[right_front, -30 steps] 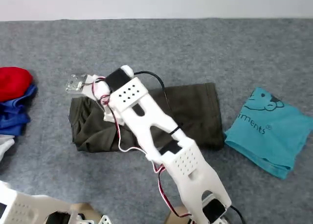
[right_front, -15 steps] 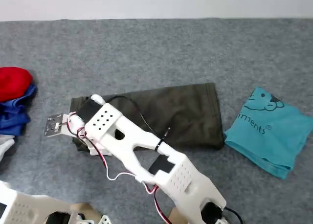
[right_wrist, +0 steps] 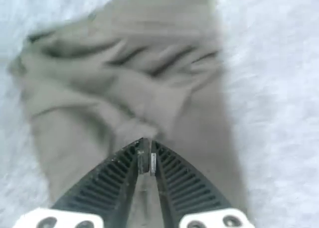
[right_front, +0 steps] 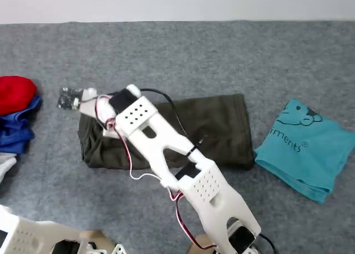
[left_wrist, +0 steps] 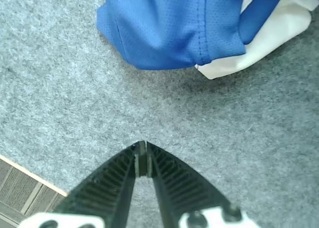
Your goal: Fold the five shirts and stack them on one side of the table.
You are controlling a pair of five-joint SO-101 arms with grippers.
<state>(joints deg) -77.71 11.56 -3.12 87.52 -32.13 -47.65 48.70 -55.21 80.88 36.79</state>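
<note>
Step in hand, as judged: folding the olive shirt (right_front: 222, 126), which lay mid-table as a long band, its end under the arm rumpled. Right gripper (right_front: 71, 98) hovered over that end, jaws pinched together, no cloth seen between them. Next move likely called for opening, biting the rumpled edge and folding it across toward the teal shirt (right_front: 305, 148), folded just beside the olive one. Left gripper (left_wrist: 142, 161) was closed too, empty, over bare table (left_wrist: 75, 103) near the blue shirt (left_wrist: 164, 24) and white shirt (left_wrist: 284, 29). The red shirt (right_front: 15, 92) sat heaped with them, unfolded. The right arm's body covered the olive shirt's middle.
</note>
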